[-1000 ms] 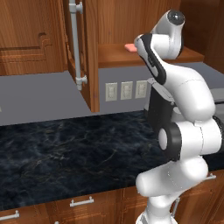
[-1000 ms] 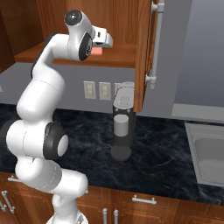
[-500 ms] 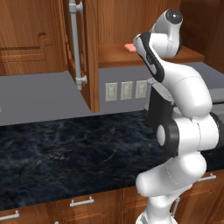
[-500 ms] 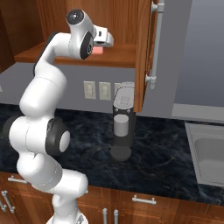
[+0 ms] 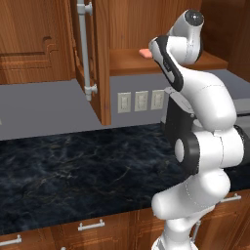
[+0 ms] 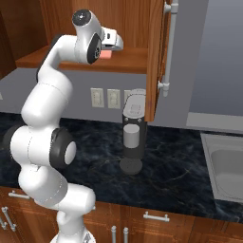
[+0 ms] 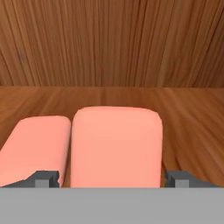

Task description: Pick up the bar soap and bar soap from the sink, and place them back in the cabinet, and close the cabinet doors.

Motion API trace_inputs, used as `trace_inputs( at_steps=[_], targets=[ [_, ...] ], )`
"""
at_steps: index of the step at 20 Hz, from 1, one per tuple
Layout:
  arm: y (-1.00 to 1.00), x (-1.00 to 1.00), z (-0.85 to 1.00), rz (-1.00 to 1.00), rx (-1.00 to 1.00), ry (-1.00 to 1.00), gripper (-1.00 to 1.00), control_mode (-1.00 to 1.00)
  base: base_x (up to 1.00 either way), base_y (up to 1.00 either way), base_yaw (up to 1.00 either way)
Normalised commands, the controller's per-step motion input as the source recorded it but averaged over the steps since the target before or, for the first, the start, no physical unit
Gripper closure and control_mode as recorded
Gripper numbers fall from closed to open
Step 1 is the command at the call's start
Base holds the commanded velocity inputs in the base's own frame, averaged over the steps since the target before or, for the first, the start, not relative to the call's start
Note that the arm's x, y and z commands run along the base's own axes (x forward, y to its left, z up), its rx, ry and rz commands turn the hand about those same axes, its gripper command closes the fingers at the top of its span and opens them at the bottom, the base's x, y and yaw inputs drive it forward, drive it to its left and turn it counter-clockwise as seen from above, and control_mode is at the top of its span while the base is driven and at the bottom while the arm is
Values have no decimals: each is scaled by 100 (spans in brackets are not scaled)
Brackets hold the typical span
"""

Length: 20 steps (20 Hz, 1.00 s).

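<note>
Hand view: jaws (image 7: pixel 113 178) wide, straddling bar soap (image 7: pixel 116 146).

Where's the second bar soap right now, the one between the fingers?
In the hand view the second bar soap lies on the cabinet shelf, between the gripper tips and right beside the first bar soap on its left.

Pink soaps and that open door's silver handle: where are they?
right bar soap (image 7: pixel 116 146), hand view, its top face
left bar soap (image 7: pixel 37 146), hand view, its top face
door handle (image 5: pixel 84 46), left base view, mid-bar
</note>
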Motion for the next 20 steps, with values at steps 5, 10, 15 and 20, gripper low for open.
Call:
trace_inputs(
  at_steps=[5, 10, 15, 20],
  targets=[
    [0, -2, 0, 0, 0, 0, -100, -100, 0, 0, 0],
    [0, -13, 0, 0, 0, 0, -100, -100, 0, 0, 0],
    [0, -22, 0, 0, 0, 0, -100, -100, 0, 0, 0],
    [0, -28, 0, 0, 0, 0, -100, -100, 0, 0, 0]
  ],
)
